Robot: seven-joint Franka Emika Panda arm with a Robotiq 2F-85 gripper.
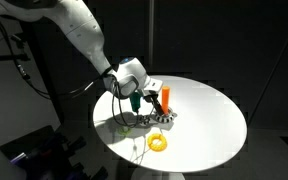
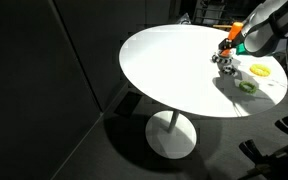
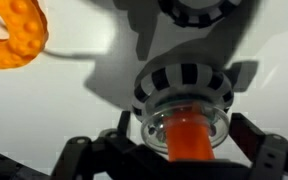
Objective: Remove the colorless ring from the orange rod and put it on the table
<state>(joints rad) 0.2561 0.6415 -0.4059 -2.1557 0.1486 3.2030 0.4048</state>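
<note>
The orange rod (image 3: 189, 138) stands upright on a black-and-white striped round foot (image 3: 184, 85) on the white table (image 1: 209, 115). The colorless ring (image 3: 156, 128) sits around the rod, low, just above the foot. My gripper (image 3: 181, 128) is open, with one dark finger (image 3: 94, 155) on each side of the rod and ring; they touch neither. In both exterior views the gripper (image 1: 142, 98) (image 2: 240, 45) hovers low right at the rod (image 1: 168, 97) (image 2: 231, 31). The ring is too small to make out there.
A yellow ring (image 1: 160, 142) (image 2: 259, 70) lies flat on the table near the rod, and shows orange-yellow at the wrist view's top left (image 3: 14, 35). A green ring (image 2: 247, 86) lies near the table's edge. Another striped round piece (image 3: 199, 12) lies beyond the foot.
</note>
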